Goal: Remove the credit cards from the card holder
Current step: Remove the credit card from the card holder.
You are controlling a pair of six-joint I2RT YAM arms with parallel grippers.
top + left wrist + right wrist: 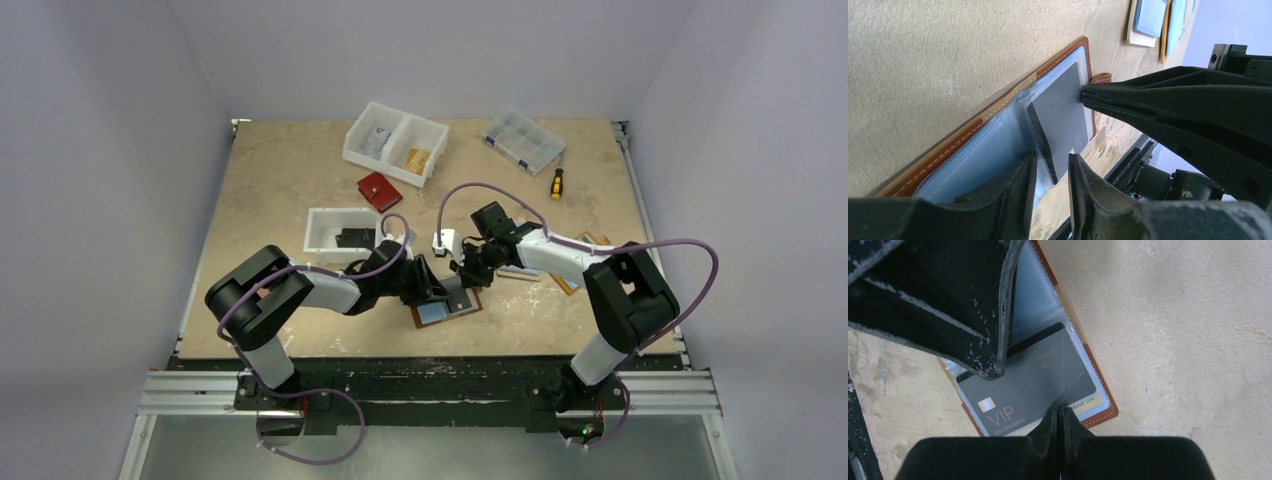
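Note:
The brown card holder (448,308) lies open on the table near the front edge, blue sleeves up; it also shows in the left wrist view (938,159) and the right wrist view (1102,412). A grey "VIP" credit card (1028,390) lies skewed on the sleeve, partly out of it (1063,115). A beige card edge (1087,402) shows under it. My right gripper (1058,412) is shut, its tips pressing against the card's edge (1083,95). My left gripper (1052,172) is open by a narrow gap, one of its fingers (973,315) resting on the holder's other half.
A red wallet (379,191), a white tray (335,230), a white two-part bin (395,143), a clear organizer box (522,140) and a screwdriver (556,183) lie further back. Tan-and-blue holders (1153,20) lie to the right under my right arm.

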